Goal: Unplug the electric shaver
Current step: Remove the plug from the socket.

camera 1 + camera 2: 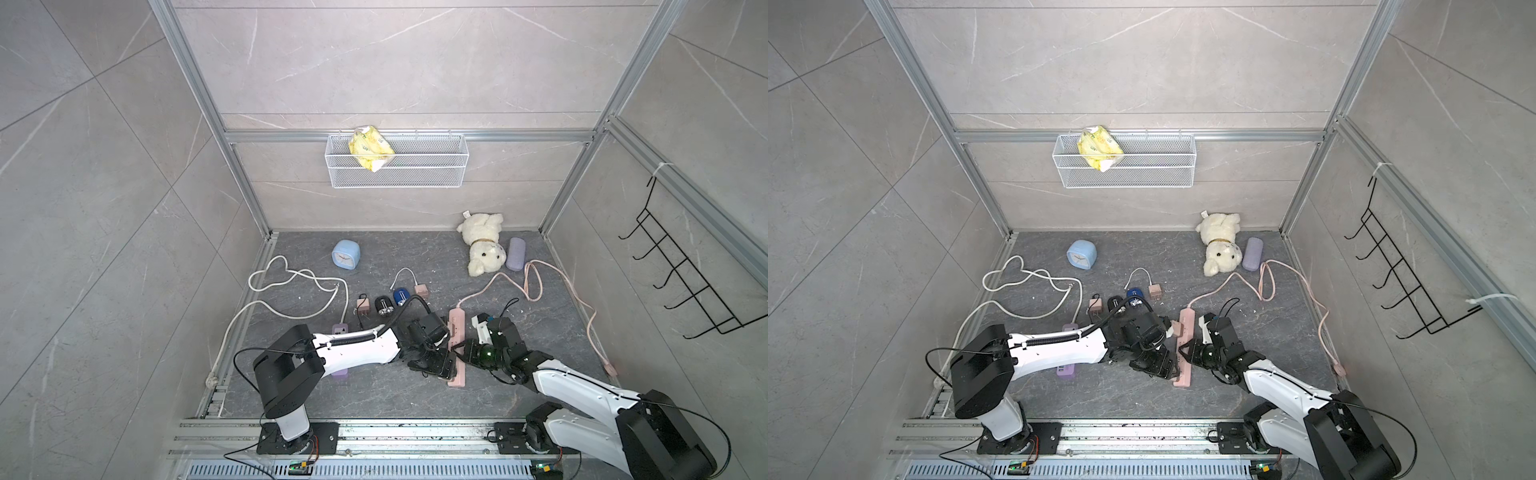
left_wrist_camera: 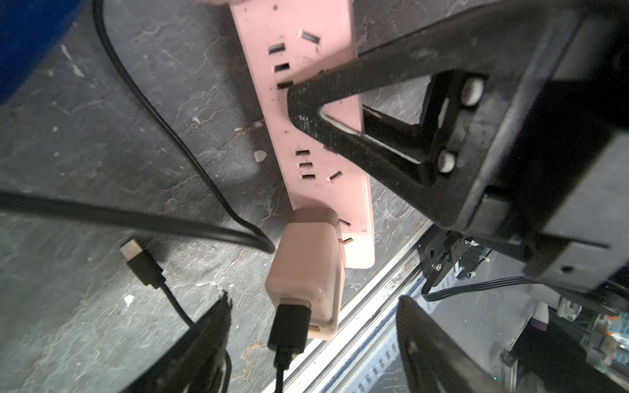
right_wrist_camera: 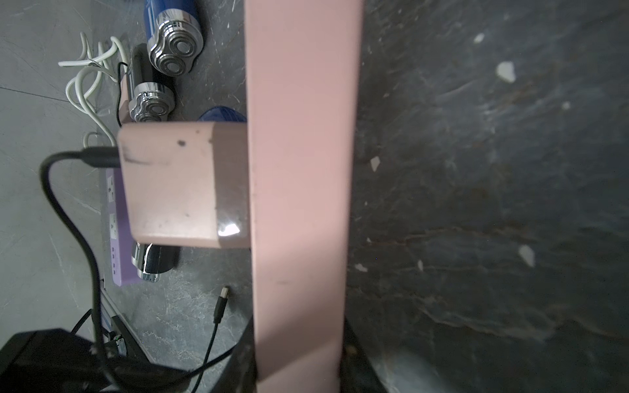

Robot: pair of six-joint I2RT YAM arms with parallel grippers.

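The left gripper [image 2: 315, 306] gapes around the pink charger [image 2: 306, 265], the right gripper [image 3: 301, 354] clamps the pink power strip [image 3: 303, 170], a black shaver [image 1: 384, 307] lies nearby, and a yellow packet [image 1: 370, 147] sits in the wire basket [image 1: 397, 180].

1. Both top views looked steeply down from high above the arm bases, far enough back to take in the whole floor [image 1: 374, 399] and the back wall's wire basket [image 1: 415, 178].
2. The left wrist camera hung close over the pink power strip [image 2: 306, 20], looking down on its socket face.
3. The right wrist camera sat closer still beside the strip, facing across it toward the shavers [image 3: 173, 37].
4. Both wrist views shared the pink adapter [image 2: 306, 265] plugged into the strip.
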